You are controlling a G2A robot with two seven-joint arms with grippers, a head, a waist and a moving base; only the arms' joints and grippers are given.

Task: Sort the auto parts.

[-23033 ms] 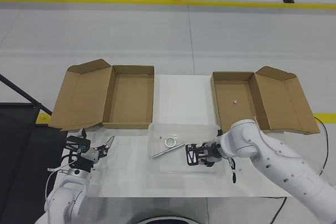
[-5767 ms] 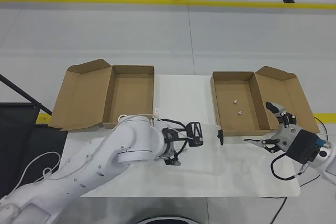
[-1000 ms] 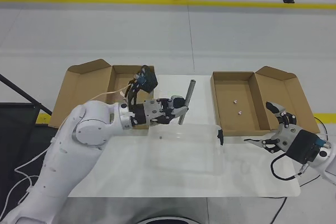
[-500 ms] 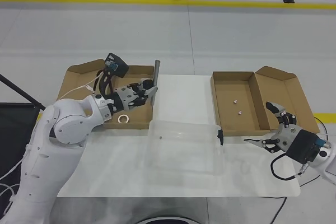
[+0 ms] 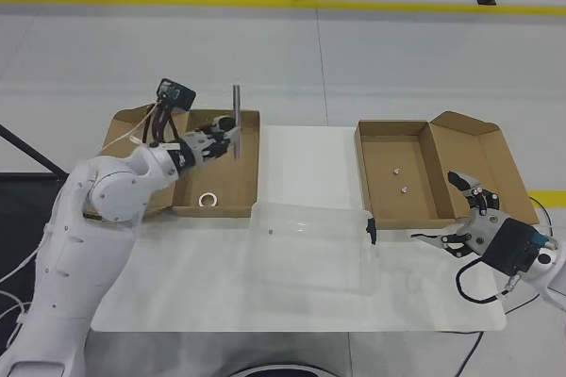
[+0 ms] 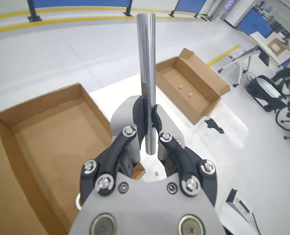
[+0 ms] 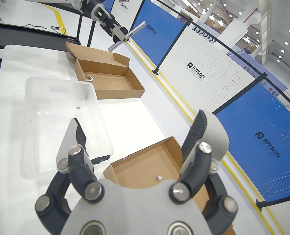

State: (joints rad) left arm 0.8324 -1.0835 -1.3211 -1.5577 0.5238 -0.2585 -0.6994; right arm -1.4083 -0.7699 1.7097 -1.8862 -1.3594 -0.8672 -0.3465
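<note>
Nearest, just right of the clear tray [image 5: 311, 254], the right tool [image 7: 138, 118] hangs wide open and empty (parked out of the way, I judge). Beyond the tray's left end, the left tool [image 6: 148, 113] is clamped low on a metal rod [image 6: 147, 62], high over the left box [image 5: 231, 184], probably to drop it beside the ring [image 5: 208, 200]. That box's walls are low, its floor mostly bare. Beyond the tray's right end, across bare surface [image 5: 302, 160], the right box [image 5: 396, 193] holds two small parts [image 5: 394, 172].
</note>
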